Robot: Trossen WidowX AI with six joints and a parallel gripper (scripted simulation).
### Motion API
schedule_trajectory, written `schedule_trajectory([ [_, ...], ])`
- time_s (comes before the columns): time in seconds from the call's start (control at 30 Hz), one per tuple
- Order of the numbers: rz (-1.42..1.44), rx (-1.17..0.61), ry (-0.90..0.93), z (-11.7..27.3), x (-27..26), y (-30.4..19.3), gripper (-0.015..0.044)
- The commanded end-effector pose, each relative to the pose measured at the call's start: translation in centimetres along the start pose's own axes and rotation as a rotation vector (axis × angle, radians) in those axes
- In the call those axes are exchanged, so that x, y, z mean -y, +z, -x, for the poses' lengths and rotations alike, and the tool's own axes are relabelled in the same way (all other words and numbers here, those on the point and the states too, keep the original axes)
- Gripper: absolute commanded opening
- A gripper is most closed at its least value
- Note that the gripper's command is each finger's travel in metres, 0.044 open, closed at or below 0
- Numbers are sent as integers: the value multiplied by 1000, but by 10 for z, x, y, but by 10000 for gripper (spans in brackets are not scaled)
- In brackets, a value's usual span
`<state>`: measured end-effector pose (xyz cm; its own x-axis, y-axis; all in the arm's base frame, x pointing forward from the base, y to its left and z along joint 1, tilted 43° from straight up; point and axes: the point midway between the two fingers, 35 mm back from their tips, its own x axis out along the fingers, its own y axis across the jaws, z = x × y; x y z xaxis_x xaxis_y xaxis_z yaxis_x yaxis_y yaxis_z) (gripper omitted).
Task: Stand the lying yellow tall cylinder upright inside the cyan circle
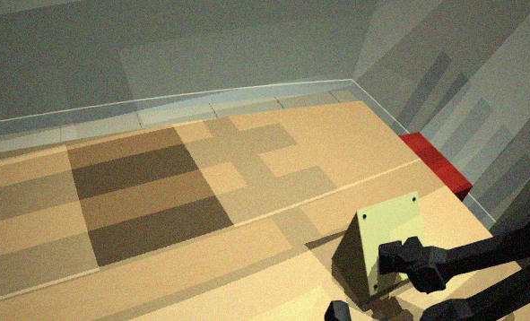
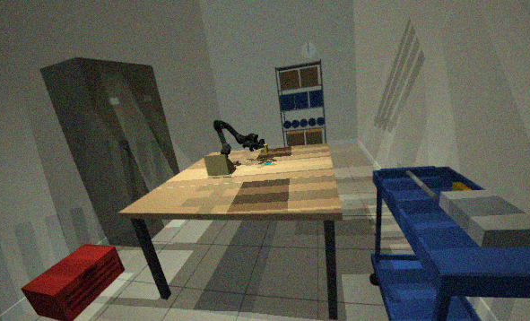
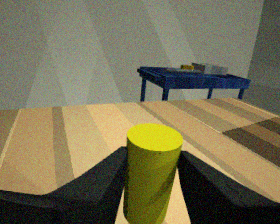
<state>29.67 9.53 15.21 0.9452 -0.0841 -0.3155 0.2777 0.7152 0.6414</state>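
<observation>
The yellow tall cylinder (image 2: 265, 148) (image 3: 150, 185) stands about upright between the fingers, its round top facing up in the wrist view. My gripper (image 2: 264, 146) (image 3: 153, 155) is shut on it, one dark finger on each side. In the exterior view the cylinder is held above the table, higher in the picture than the cyan circle (image 2: 267, 163), which shows as a small flat patch on the table top. The circle is not seen in the wrist view. Neither circle nor cylinder shows in the top view, where only dark arm parts show at the lower right.
A pale yellow-green wedge-shaped block (image 1: 389, 224) (image 2: 216, 165) stands on the wooden table (image 1: 338, 143) (image 2: 181, 197) (image 3: 101, 120) near the arm. Beyond the table are a blue cart (image 2: 473, 264) (image 3: 191, 80) and a red box (image 1: 437, 161) (image 2: 75, 278) on the floor.
</observation>
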Motion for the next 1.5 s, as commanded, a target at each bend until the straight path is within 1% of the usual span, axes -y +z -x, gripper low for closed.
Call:
schedule_trajectory([
  [0.0,-3,0,-7,-3,1,-13,105],
  [0.63,-2,2,-5,-5,3,-73,105],
  [0.97,0,-5,-2,-4,4,-95,105],
  [1.37,1,-6,-2,-4,4,-97,105],
  [1.47,1,-6,-2,-4,4,-97,184],
])
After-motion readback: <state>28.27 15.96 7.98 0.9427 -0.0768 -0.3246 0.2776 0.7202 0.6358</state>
